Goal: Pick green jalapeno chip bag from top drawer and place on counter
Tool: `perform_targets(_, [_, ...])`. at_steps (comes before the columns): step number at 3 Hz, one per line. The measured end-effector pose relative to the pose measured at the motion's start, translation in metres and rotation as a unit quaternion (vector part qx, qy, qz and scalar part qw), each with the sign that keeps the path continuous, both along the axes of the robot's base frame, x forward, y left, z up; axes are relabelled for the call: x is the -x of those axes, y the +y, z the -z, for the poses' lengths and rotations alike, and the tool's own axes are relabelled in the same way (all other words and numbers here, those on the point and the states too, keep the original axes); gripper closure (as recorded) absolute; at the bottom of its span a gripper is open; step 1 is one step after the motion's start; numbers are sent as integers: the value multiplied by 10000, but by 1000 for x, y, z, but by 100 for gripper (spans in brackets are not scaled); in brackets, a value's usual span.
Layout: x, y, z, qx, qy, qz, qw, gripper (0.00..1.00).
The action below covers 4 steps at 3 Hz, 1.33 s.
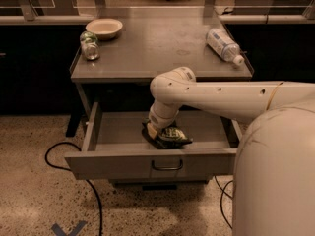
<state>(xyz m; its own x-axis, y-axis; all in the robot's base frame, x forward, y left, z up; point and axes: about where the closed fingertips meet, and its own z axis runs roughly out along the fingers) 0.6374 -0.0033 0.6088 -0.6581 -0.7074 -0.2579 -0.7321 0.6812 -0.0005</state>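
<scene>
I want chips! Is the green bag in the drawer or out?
In. The green bag lies inside the open top drawer, with the robot's hand down at it.
</scene>
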Motion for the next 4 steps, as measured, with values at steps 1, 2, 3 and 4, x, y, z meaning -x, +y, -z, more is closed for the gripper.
perform_targets(1, [3, 3, -9, 116, -9, -39, 9999, 88])
perform_targets(2, [4, 19, -49, 446, -198, -259, 9985, 100])
perform_targets(3, [5, 48, -119, 823, -624, -612, 9928, 100])
perform_targets(4, [11, 68, -209, 930, -1230, -790, 9849, 100])
